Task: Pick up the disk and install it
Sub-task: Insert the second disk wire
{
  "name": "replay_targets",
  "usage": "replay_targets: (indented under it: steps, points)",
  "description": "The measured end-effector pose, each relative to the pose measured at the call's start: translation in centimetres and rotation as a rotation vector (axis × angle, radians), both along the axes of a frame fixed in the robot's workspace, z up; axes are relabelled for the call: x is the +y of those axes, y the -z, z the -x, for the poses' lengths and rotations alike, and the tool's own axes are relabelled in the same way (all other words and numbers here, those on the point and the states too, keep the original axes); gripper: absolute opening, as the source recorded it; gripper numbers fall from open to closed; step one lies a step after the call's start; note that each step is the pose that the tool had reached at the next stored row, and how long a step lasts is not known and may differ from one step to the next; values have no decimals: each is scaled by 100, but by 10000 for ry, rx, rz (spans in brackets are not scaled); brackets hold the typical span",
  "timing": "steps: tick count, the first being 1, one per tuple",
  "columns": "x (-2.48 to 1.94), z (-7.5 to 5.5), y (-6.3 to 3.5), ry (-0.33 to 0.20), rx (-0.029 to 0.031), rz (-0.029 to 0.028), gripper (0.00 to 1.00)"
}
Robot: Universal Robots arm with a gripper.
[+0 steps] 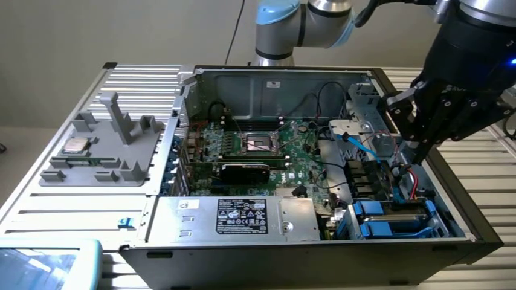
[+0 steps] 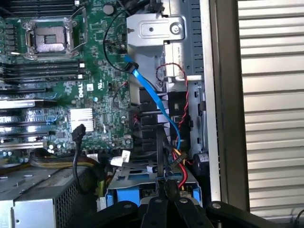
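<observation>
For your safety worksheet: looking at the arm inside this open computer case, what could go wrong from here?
1. The shut tool hangs close to the blue cable and red wires; it could snag them.
2. The disk, in its blue bracket, sits among those cables, so moving it might pinch one.

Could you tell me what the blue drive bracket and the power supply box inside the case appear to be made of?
The blue drive bracket looks like moulded plastic: uniform colour, soft sheen. The power supply box looks like bare sheet metal: dull silver finish, folded edges, printed sticker.
</observation>
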State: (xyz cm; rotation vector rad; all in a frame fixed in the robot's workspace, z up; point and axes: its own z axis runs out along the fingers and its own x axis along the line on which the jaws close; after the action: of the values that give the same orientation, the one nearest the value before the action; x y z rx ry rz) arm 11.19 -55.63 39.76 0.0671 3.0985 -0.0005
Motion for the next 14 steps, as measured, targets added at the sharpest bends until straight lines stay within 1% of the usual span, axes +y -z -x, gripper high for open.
replay_targets:
  steps: [1, 4, 5, 10, 12, 14]
  points:
    - [0, -1, 0, -146, 20, 1, 11]
    - [-2, 0, 0, -162, 25, -1, 11]
    - [-14, 0, 1, -163, 27, -17, 11]
    - [-176, 0, 0, -163, 62, -216, 11]
    - [-232, 0, 0, -163, 85, -263, 11]
    - [-271, 0, 0, -168, 109, -299, 11]
